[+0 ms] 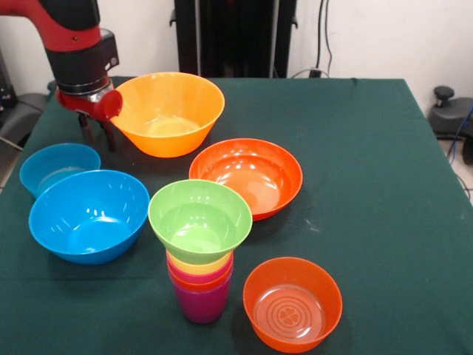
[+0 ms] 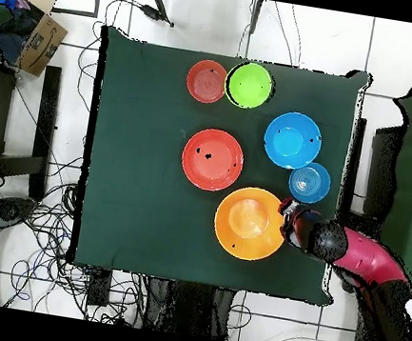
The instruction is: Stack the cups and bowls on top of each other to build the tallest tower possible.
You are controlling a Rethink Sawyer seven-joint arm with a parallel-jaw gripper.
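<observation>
Translucent orange bowl (image 1: pixel 293 303) nearest; green bowl (image 1: pixel 200 220) tops tower (image 1: pixel 199 285); gripper (image 1: pixel 97 132) beside orange-yellow bowl (image 1: pixel 168 111), grip state unclear.

My bench (image 1: pixel 369 148) wears dark green cloth. Resting on it: large orange-yellow bowl (image 1: pixel 168 112), red-orange bowl (image 1: pixel 247 174), two blue bowls (image 1: pixel 89 214), translucent orange bowl (image 1: pixel 293 303), and the purple cup (image 1: pixel 200 303) at the tower's base.
</observation>
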